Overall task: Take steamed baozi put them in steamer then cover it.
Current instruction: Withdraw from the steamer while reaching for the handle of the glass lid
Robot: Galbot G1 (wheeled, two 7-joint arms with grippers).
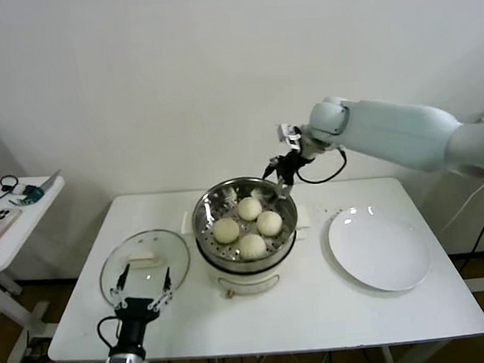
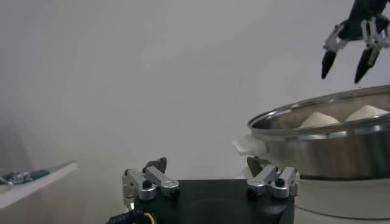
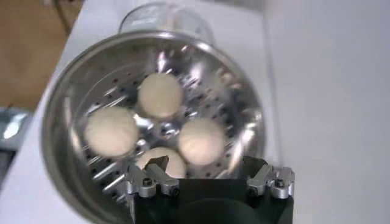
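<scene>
Four steamed baozi inside the steamer, in the middle of the white table. One bun at 12 o'clock in the basket, one at 3, one at 6, one at 9, close together in a ring. Same four buns seen from above in the right wrist view, on the shiny floor full of little holes. Steamer basket on a white pot base.

Cover flat on the table at 9 o'clock from the steamer, just beside it, not on it. Clear glass, metal rim, white handle on top.

Flat white plate on the table at 3 o'clock from the steamer, apart from it, nothing on it.

Right gripper up in the air over the steamer rim at about 1 o'clock, holding nothing. Fingers spread apart, seen as two dark tips pointing down in the left wrist view. Big pale arm reaching in from the right.

Left gripper up in the air at the near edge of the table, at 6 o'clock from the cover, close to the cover's rim. Fingers spread wide, nothing between them.

Small side table far off at 9 o'clock, with a few small things on it, too small to name.
</scene>
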